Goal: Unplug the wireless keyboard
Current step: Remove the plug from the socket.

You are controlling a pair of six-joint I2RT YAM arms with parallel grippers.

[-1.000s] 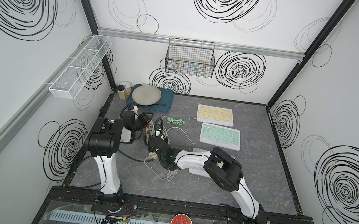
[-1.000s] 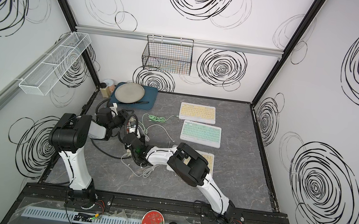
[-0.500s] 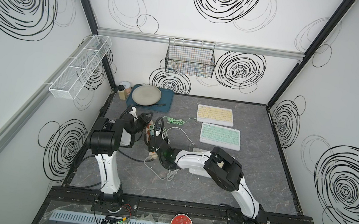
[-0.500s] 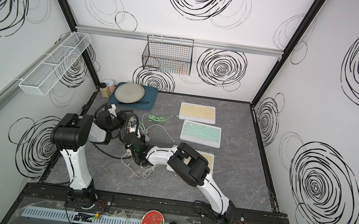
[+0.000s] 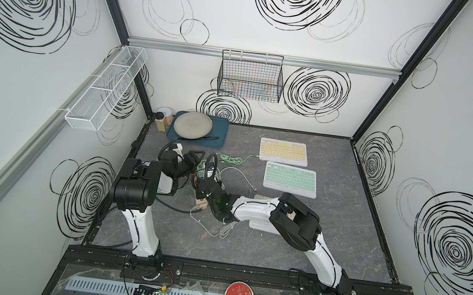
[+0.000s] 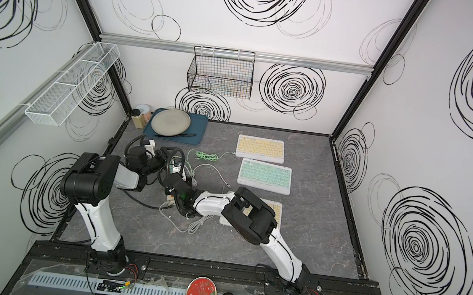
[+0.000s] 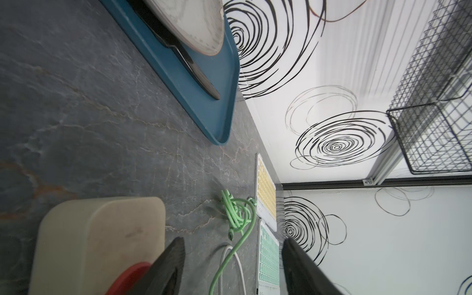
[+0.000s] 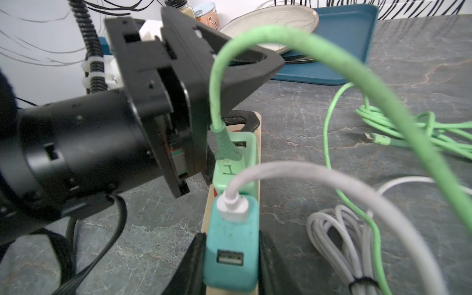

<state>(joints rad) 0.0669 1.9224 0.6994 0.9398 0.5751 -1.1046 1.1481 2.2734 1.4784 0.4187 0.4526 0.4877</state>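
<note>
A beige power strip (image 8: 256,143) lies left of the table's middle and carries two chargers. My right gripper (image 8: 231,255) is shut on the teal charger (image 8: 229,260), which has a white cable (image 8: 293,173) plugged into it. Further along sits a light green charger (image 8: 245,153) with a green cable (image 8: 217,84) plugged in. My left gripper (image 7: 232,241) stands open beside that charger, at the strip's switch end, with nothing between its fingers. In both top views the grippers (image 5: 196,158) (image 5: 203,192) meet over the strip. The yellow keyboard (image 5: 283,151) and the green keyboard (image 5: 290,179) lie at the back right.
A third keyboard (image 6: 274,212) lies partly under my right arm. A green cable coil (image 5: 229,159) and a bundled white cable (image 5: 225,230) lie loose around the strip. A blue tray (image 5: 220,127) with a plate (image 5: 192,124) stands at the back left.
My left gripper's fingers have spread a little wider beside the green charger. The right gripper has stayed shut on the teal charger.
</note>
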